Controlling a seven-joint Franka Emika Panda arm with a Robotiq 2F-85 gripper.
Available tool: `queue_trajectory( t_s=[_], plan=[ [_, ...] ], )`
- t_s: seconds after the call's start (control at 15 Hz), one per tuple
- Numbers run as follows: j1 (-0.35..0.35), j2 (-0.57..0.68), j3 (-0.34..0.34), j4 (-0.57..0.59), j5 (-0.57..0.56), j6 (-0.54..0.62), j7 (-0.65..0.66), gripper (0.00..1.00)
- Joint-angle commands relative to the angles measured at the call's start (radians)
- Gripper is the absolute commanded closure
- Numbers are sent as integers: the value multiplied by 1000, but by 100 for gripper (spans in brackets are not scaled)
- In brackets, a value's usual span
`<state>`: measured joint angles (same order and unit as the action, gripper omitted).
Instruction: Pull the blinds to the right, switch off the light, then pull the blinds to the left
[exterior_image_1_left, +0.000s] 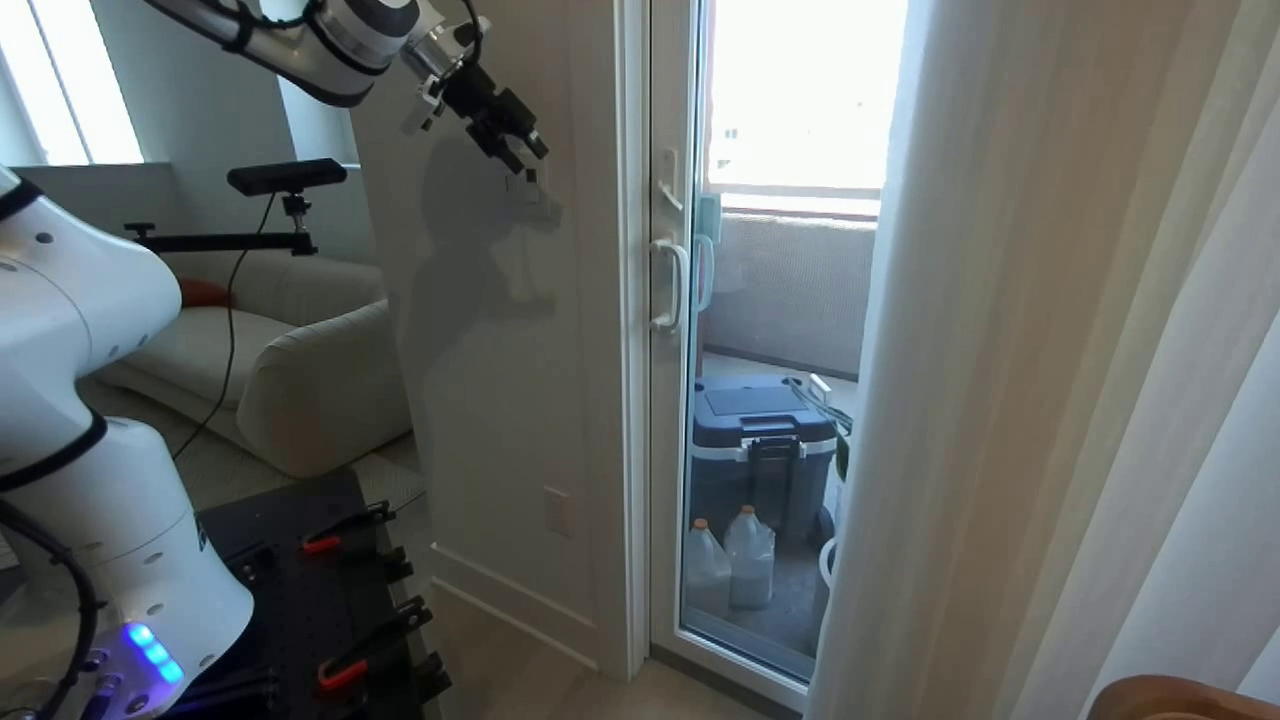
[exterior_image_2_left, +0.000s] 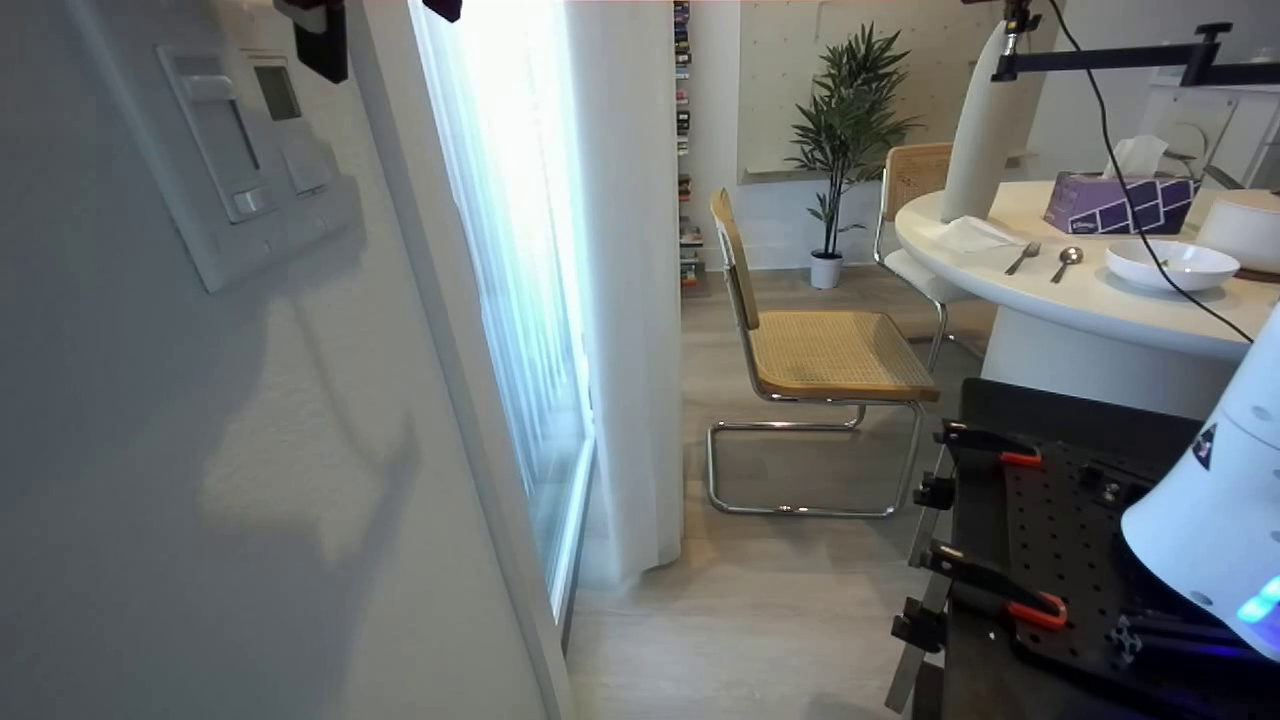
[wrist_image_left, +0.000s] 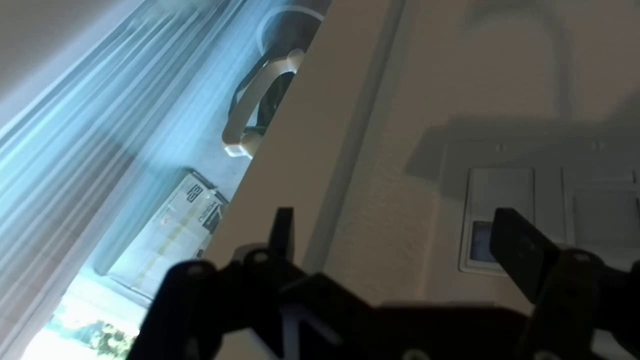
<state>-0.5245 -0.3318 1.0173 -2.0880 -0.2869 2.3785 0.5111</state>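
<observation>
switch plate (exterior_image_2_left: 262, 160) on wall (exterior_image_2_left: 250, 450) — blinds (exterior_image_1_left: 1050, 350) before glass door (exterior_image_1_left: 667, 440)

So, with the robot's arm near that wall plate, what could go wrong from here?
The plate holds two controls side by side, one with a dark panel, so the open pincer might press the wrong one. It could also jab the wall; whether they touch now, I can't tell. Crossing to the curtain, it may catch the door handle, seen between plate and curtain in an exterior view.
</observation>
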Motion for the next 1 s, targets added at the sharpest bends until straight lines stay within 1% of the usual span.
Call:
queue_trajectory(
  t_s=[0.0, 0.2, 0.33, 0.47, 0.67, 0.93],
  plan=[
    [185, 99, -151, 54, 3, -96, -61, 0],
    [344, 104, -296, 51, 15, -127, -77, 0],
    [445, 105, -383, 44, 47, -142, -101, 0],
    [539, 106, -461, 44, 104, -196, -143, 0],
    [640, 97, -544, 46, 140, -291, -165, 0],
    [718, 81, -610, 40, 166, -382, -188, 0]
  ],
)
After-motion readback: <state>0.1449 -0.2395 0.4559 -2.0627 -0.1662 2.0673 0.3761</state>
